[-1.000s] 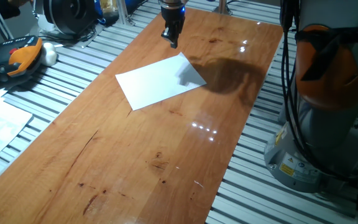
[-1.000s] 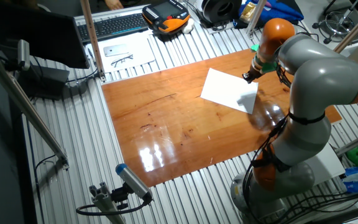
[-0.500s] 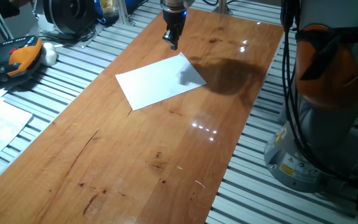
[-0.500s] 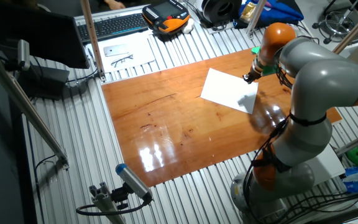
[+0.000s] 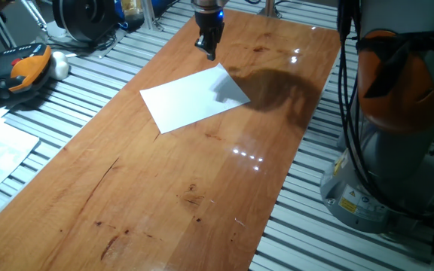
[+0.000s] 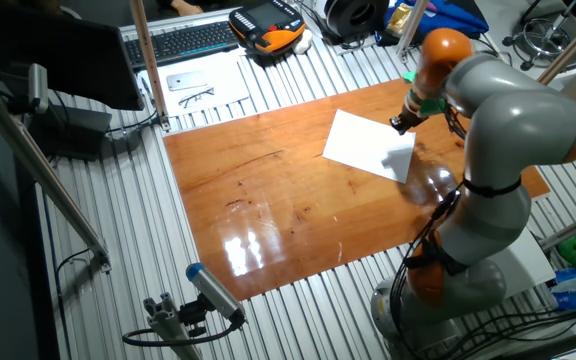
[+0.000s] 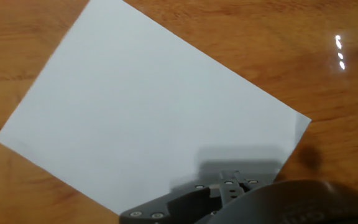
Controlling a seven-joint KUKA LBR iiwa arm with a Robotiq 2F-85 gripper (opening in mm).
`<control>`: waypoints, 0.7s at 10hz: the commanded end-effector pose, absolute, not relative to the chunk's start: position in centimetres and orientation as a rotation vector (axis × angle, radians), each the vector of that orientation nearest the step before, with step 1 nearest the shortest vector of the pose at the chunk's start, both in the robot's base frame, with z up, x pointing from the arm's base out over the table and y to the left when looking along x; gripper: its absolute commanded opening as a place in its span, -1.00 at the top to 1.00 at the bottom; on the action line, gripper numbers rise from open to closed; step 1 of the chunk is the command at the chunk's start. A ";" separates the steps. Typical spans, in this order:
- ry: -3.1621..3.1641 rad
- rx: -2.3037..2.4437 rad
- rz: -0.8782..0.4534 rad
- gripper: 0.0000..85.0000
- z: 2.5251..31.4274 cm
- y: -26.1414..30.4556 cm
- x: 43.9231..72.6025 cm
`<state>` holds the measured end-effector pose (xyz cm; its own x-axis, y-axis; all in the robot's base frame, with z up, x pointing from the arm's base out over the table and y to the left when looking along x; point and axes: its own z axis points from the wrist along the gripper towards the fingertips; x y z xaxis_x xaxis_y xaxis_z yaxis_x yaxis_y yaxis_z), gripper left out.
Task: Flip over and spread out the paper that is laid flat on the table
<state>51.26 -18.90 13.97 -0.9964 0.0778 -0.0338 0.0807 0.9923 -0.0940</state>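
Paper [image 5: 194, 99] lies flat, blank face up, on the counter [image 5: 157, 188]. Gripper [image 5: 209, 50] hovers above its far corner, jaw state unclear; approach step, next descending onto that corner.

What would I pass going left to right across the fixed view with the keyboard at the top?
Dark monitor → keyboard → sheet with spectacles → the paper on the table → the gripper → the grey and orange arm.

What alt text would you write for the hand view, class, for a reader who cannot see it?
A blank white sheet of paper lies flat and skewed on the glossy reddish-brown table, seen from above. The dark gripper body fills the bottom edge.
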 end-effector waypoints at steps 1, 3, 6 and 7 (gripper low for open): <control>3.074 0.096 -0.150 1.00 14.0 -18.9 51.3; 3.047 0.113 -0.111 1.00 14.0 -18.9 51.3; 3.083 0.058 -0.095 1.00 14.0 -19.5 51.6; 3.082 0.042 -0.084 1.00 13.9 -20.0 51.7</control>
<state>51.75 -20.06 13.83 -0.9979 0.0211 -0.0608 0.0248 0.9978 -0.0608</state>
